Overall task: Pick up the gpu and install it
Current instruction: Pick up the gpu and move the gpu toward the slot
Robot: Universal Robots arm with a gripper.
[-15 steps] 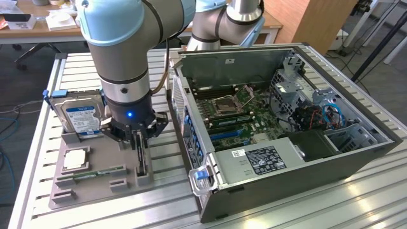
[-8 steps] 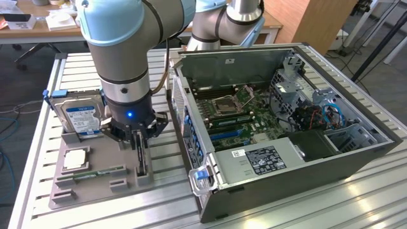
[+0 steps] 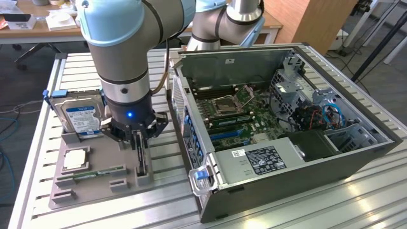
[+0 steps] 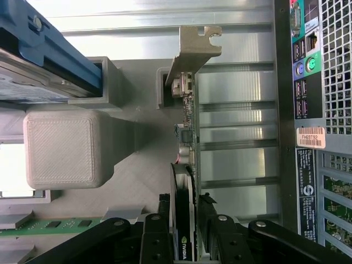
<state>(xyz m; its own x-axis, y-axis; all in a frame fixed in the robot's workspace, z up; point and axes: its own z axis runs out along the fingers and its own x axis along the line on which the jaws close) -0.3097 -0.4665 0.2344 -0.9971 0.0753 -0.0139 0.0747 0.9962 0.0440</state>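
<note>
On the exterior view's left, the hard drive (image 3: 81, 117) stands in the grey fixture tray (image 3: 95, 188) on the bench (image 3: 318, 205). Just right of it, my end effector (image 3: 140, 138) straddles the gpu (image 3: 141, 162); I cannot tell whether it grips or merely surrounds the card. The gpu stands upright in its tray slot, not lifted. Further right lies the open computer case (image 3: 356, 157). By my judgement the pick is unfinished and the install is not begun.
</note>
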